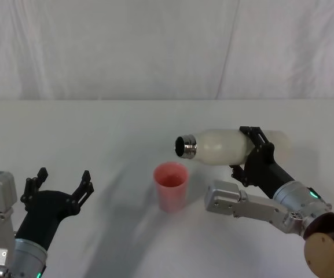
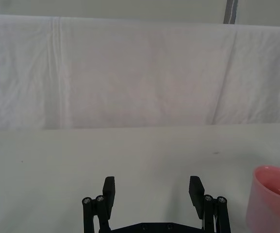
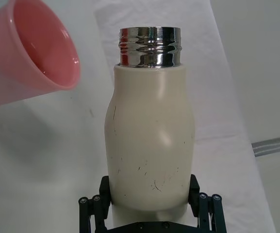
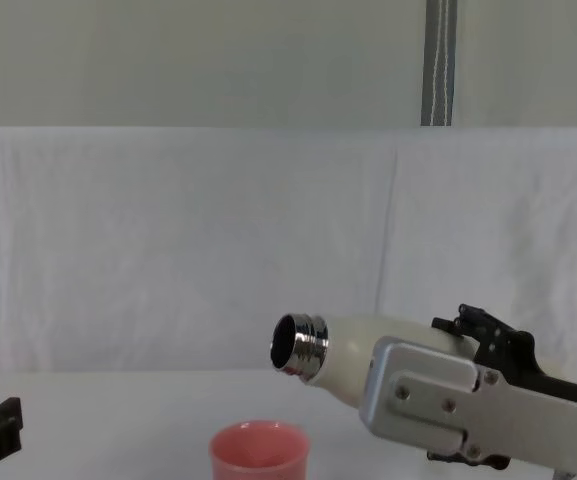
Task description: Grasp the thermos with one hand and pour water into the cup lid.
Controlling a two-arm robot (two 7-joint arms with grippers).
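The white table (image 1: 126, 121) holds just one thing, the cup lid. The thermos (image 1: 224, 146) is up in the air at about 2 o'clock from the cup, lying almost flat so water can run out. Its shiny mouth points at 9 o'clock, near the cup's rim. The right gripper (image 1: 253, 152) squeezes its body tight. The left gripper (image 1: 62, 184) waits at 8 o'clock, fingers apart, holding nothing. The pink cup lid (image 1: 171, 185) stands upright to catch water.
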